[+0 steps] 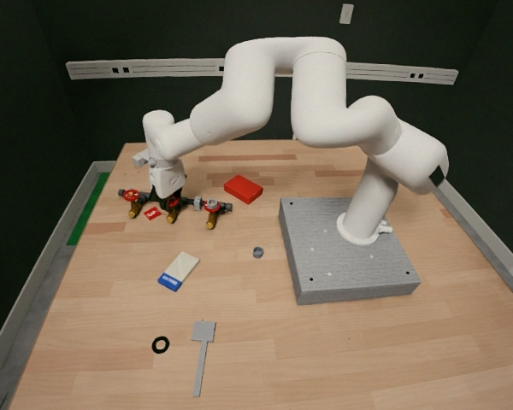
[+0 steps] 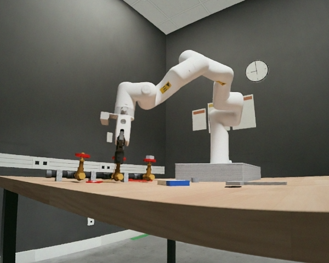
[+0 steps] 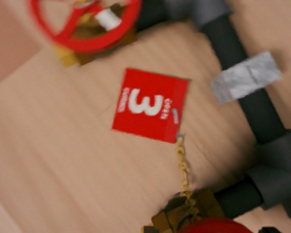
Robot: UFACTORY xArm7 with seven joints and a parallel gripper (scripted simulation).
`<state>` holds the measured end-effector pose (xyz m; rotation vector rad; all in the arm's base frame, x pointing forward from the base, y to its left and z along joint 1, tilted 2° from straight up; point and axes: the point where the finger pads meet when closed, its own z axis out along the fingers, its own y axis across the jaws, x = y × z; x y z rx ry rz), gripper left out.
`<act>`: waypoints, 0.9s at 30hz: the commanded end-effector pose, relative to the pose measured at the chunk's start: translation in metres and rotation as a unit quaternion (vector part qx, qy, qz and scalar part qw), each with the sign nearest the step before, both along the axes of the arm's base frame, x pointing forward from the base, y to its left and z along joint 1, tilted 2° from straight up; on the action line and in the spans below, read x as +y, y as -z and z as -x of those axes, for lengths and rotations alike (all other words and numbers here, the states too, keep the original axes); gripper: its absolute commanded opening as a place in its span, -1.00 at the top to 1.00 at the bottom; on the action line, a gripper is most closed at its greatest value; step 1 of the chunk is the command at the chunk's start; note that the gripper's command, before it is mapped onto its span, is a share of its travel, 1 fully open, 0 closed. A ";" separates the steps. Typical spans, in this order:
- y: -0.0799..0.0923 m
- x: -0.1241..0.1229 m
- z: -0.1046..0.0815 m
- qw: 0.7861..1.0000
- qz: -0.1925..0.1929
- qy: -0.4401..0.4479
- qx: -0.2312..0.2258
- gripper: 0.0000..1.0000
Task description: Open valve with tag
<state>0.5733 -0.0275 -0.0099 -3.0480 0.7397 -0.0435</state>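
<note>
Three brass valves stand on a dark pipe (image 1: 190,203) at the table's far left. The left valve (image 1: 132,195) has a red handwheel. The right valve (image 1: 211,205) has a grey cap on its red wheel. My gripper (image 1: 173,202) is shut on the middle valve's red handwheel (image 2: 113,158), coming straight down on it. A red tag (image 3: 150,105) reading "OPEN 3" lies on the table, and a gold chain (image 3: 183,167) runs from it to the middle valve (image 3: 210,225). The tag also shows in the top view (image 1: 151,213), between the left and middle valves.
A red block (image 1: 243,189) lies right of the valves. A white and blue box (image 1: 179,270), a small grey cap (image 1: 257,252), a black ring (image 1: 160,344) and a grey paddle (image 1: 201,353) lie nearer the front. The arm's grey base plate (image 1: 344,248) is at the right.
</note>
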 end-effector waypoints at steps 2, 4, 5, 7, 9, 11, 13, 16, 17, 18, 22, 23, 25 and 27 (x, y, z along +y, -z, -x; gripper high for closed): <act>-0.003 0.000 -0.002 0.987 -0.002 -0.158 -0.010 1.00; -0.003 0.000 -0.002 0.980 0.001 -0.197 -0.009 1.00; -0.003 0.000 -0.002 0.976 0.002 -0.219 -0.009 1.00; -0.003 0.000 -0.002 0.965 0.005 -0.264 -0.008 1.00; -0.003 0.000 -0.002 0.951 0.008 -0.308 -0.007 1.00; -0.003 0.000 -0.002 0.936 0.010 -0.351 -0.006 1.00; -0.003 0.000 -0.002 0.919 0.013 -0.394 -0.006 1.00; -0.003 0.000 -0.002 0.900 0.015 -0.435 -0.005 1.00; -0.003 0.000 -0.002 0.900 0.015 -0.435 -0.005 1.00; -0.003 0.000 -0.002 0.869 0.017 -0.495 -0.005 1.00; -0.002 0.000 -0.002 0.825 0.021 -0.564 -0.003 1.00; -0.002 0.000 -0.002 0.812 0.022 -0.583 -0.002 1.00; -0.002 0.000 -0.002 0.784 0.024 -0.620 -0.001 1.00; -0.002 0.000 -0.002 0.755 0.025 -0.656 -0.001 1.00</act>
